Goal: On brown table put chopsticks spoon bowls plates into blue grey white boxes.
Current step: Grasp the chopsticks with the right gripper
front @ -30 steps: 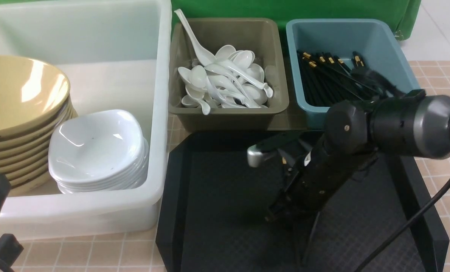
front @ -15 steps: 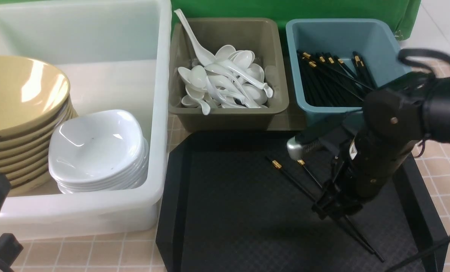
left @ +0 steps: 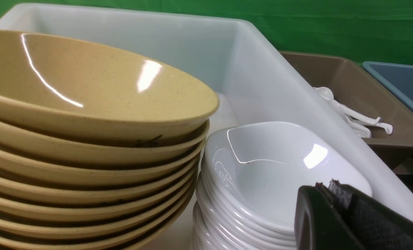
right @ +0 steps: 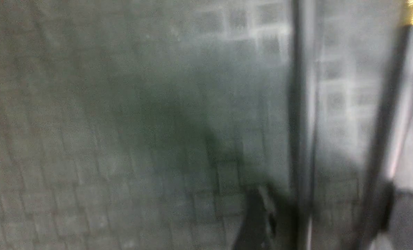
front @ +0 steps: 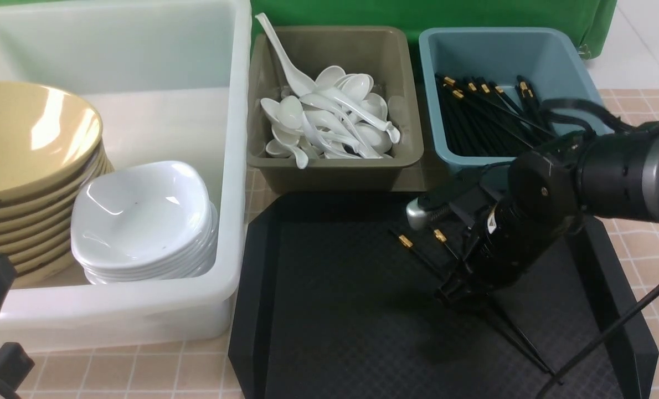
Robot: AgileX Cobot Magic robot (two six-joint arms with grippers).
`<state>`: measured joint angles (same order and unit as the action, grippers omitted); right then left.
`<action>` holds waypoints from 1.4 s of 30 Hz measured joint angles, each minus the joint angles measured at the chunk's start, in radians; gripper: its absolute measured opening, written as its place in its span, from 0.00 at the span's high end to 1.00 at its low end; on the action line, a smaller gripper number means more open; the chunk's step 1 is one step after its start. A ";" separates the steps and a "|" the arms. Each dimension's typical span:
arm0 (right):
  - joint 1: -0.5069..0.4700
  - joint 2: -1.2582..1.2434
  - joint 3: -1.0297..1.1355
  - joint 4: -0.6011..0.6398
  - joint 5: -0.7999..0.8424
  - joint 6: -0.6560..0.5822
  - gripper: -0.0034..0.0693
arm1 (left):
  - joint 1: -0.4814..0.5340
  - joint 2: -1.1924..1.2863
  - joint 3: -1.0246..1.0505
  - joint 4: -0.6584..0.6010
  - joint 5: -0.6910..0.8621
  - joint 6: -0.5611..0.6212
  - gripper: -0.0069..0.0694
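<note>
Black chopsticks (front: 405,241) lie on the tray (front: 329,310) beneath the right gripper (front: 463,296), whose jaws stand wide astride them, their length running far-left to near-right.

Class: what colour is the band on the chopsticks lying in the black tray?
Gold, on black chopsticks; the front view shows it best.

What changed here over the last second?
The right gripper swung rightward across the black tray, then came back a little; its jaws opened over the two chopsticks lying there. The left gripper, bowls and plates stayed put.
</note>
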<state>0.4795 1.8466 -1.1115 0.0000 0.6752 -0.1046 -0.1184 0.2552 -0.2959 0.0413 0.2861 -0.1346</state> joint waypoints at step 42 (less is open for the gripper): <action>0.000 0.016 -0.014 0.043 -0.056 -0.091 0.79 | 0.000 0.000 0.001 0.000 0.000 0.000 0.90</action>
<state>0.4795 1.8622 -1.1250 0.0433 0.6192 -0.1959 -0.1184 0.2552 -0.2952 0.0413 0.2861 -0.1346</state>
